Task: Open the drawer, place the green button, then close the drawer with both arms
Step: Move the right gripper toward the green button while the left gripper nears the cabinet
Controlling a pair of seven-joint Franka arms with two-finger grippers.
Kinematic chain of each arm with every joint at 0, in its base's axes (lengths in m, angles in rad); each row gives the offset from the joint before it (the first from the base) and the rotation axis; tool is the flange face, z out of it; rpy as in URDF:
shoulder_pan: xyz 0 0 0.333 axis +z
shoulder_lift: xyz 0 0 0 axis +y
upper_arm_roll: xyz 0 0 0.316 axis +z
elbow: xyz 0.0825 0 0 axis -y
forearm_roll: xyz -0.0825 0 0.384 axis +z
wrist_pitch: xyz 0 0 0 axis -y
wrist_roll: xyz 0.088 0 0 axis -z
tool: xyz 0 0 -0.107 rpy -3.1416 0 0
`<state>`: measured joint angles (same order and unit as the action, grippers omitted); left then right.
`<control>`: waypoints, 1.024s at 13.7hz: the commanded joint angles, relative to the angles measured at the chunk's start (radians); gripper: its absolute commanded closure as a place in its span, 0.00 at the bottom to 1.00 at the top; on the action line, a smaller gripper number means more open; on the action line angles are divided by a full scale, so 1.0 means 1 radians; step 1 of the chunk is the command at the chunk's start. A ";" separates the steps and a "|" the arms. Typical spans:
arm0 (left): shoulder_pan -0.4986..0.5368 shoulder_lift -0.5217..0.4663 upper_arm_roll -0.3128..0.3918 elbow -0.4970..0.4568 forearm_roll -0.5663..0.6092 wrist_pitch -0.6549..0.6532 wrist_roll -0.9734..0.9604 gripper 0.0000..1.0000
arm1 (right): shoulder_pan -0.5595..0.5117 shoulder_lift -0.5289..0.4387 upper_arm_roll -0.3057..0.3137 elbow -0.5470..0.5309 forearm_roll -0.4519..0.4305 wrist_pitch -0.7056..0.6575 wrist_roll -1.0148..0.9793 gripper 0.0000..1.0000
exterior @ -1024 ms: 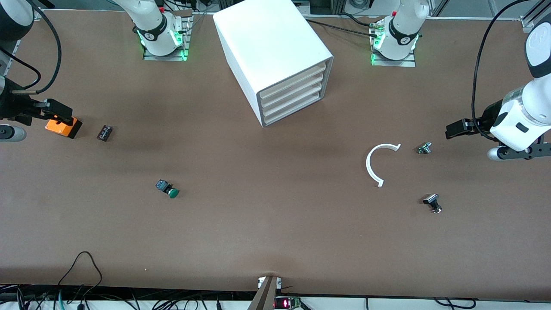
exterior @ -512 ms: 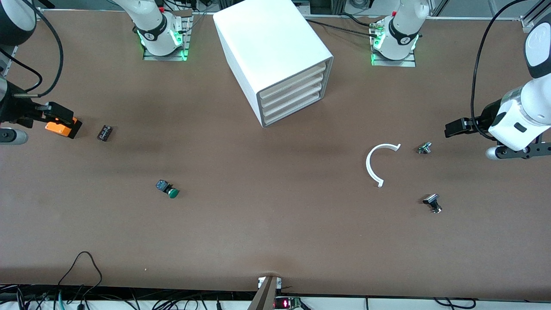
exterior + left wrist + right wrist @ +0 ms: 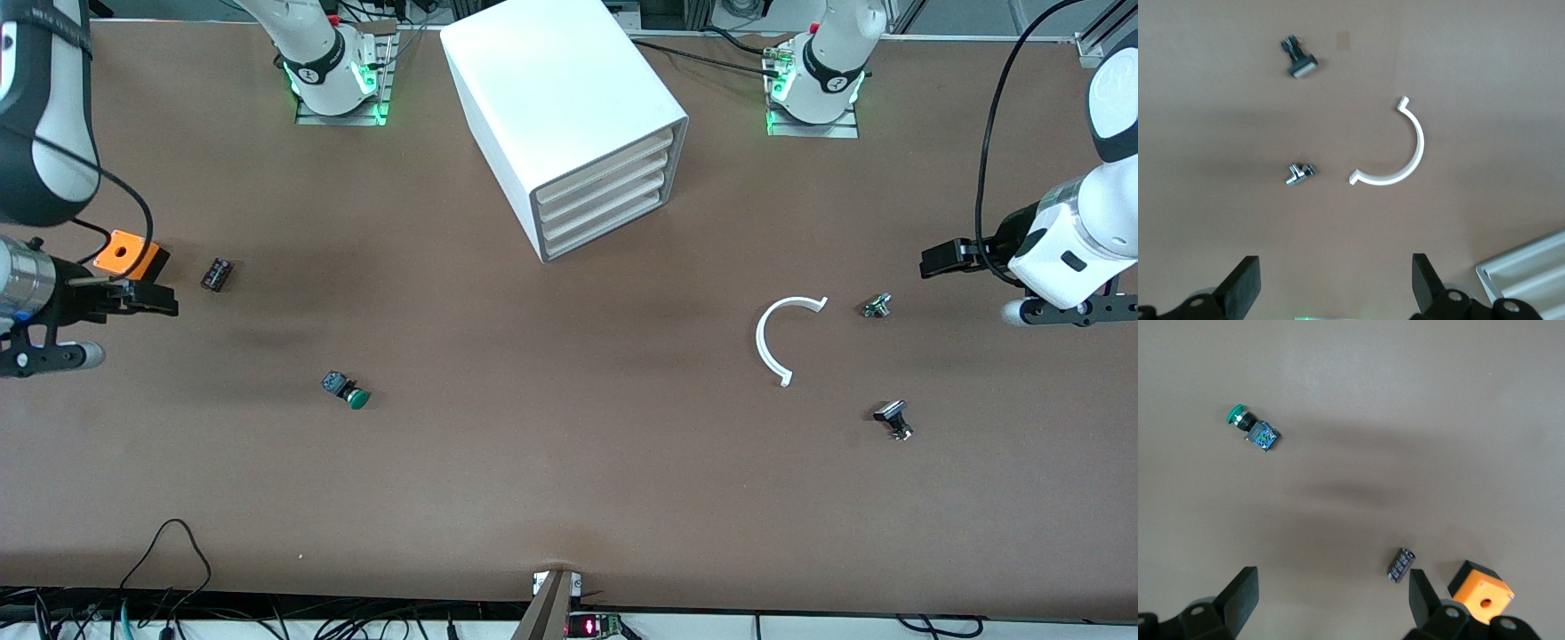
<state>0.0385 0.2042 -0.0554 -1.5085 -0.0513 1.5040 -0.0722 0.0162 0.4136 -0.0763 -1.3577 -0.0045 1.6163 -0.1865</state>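
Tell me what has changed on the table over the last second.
The right end effector has swung off the orange box toward the front camera, uncovering the box; it is open and empty. The left end effector barely shifted, open and waiting near the table's end. The green button, the cabinet with its drawers shut, and the white half ring stayed put.

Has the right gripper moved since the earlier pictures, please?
Yes. The right gripper was over the orange box before; now it hangs over the table nearer the front camera than the box, fingers open.
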 commanded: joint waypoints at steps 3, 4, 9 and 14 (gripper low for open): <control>0.021 0.066 -0.006 0.034 -0.090 -0.030 0.046 0.00 | 0.042 0.097 0.013 0.011 0.023 0.024 -0.036 0.00; 0.020 0.064 -0.006 0.034 -0.069 -0.025 0.049 0.00 | 0.057 0.115 0.013 0.011 0.021 0.025 -0.037 0.00; 0.012 0.069 -0.007 0.034 -0.039 0.021 0.061 0.00 | 0.145 0.183 0.012 0.011 -0.161 0.022 -0.071 0.00; 0.000 0.127 -0.007 -0.064 -0.166 0.053 0.068 0.00 | 0.116 0.189 0.009 0.014 -0.128 0.055 -0.221 0.00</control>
<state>0.0470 0.3080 -0.0633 -1.5279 -0.1553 1.5289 -0.0287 0.1558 0.6016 -0.0673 -1.3541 -0.1437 1.6481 -0.3233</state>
